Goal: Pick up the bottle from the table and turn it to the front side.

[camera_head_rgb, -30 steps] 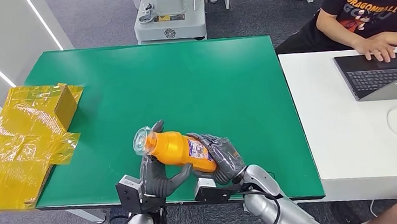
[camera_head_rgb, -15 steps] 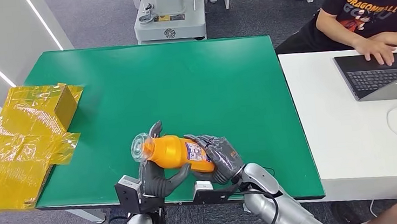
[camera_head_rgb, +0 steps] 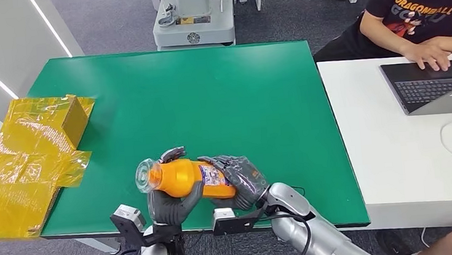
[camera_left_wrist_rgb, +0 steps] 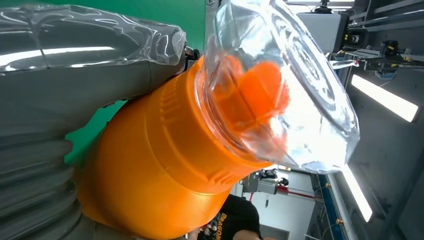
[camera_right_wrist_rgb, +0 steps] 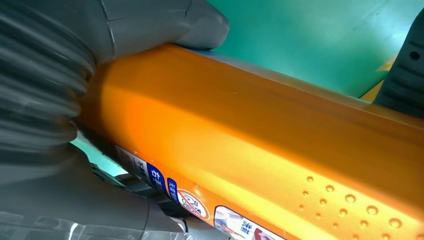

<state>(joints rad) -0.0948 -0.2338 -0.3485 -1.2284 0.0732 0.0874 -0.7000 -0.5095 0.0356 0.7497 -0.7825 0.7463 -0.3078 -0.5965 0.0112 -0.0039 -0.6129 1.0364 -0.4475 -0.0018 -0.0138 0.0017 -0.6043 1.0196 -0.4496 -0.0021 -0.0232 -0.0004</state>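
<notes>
An orange bottle (camera_head_rgb: 186, 177) with a clear cap (camera_head_rgb: 144, 175) and a printed label lies on its side, lifted above the near edge of the green table (camera_head_rgb: 208, 98). My left hand (camera_head_rgb: 169, 201) grips its neck end from below, fingers curled over the top. My right hand (camera_head_rgb: 240, 178) holds the base end, fingers wrapped over the label. In the left wrist view the clear cap (camera_left_wrist_rgb: 280, 85) and orange shoulder (camera_left_wrist_rgb: 165, 170) sit close against the grey thumb. The right wrist view has the orange body (camera_right_wrist_rgb: 260, 150) and label edge pressed against my palm.
A yellow-wrapped box (camera_head_rgb: 25, 157) lies at the table's left edge. A white desk (camera_head_rgb: 398, 149) stands to the right with a laptop (camera_head_rgb: 436, 84), where a person (camera_head_rgb: 423, 11) is typing. A robot base (camera_head_rgb: 194, 13) stands beyond the far edge.
Both hands have carried the bottle a little left and toward me. The cap end has swung further left and the bottle has rolled slightly.
</notes>
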